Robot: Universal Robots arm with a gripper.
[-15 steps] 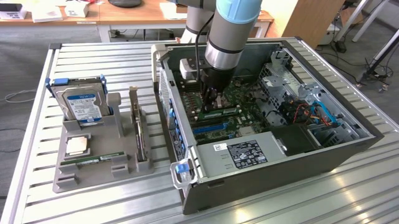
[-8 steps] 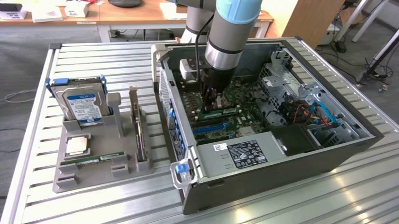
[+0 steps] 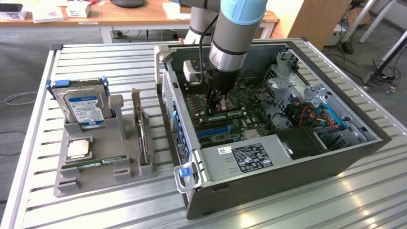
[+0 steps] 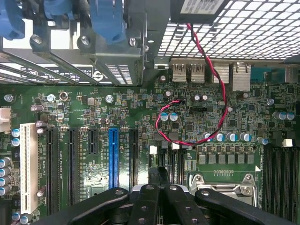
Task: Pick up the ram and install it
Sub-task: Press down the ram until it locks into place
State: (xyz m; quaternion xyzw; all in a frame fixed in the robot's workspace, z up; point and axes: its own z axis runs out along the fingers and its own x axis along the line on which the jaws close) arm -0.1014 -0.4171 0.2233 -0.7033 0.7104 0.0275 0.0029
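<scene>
From the exterior view, my arm reaches down into the open computer case (image 3: 356, 143), which lies on its side on a slatted metal table (image 3: 108, 57). My gripper (image 3: 218, 106) sits low over the green motherboard (image 3: 245, 102), toward the end of the case at the exterior view's left. Just beside my tip, toward the near side of the case, a ram (image 3: 224, 116) stick lies along the board; I cannot tell whether I touch it. Outside the case, on the exterior view's left, a grey holder tray (image 3: 95, 176) carries a hard drive (image 3: 83, 107) standing upright, a square silver processor (image 3: 78, 149), and another green stick (image 3: 94, 163) lying flat near its front.

In the wrist view, my fingers (image 4: 159, 176) are pressed together, jaws narrow, with nothing visibly between them. Their tip hangs close above the motherboard, beside the blue slot (image 4: 113, 157) and near the metal processor socket frame (image 4: 225, 183). A red-and-black wire (image 4: 218, 93) loops across the board beyond them.
</scene>
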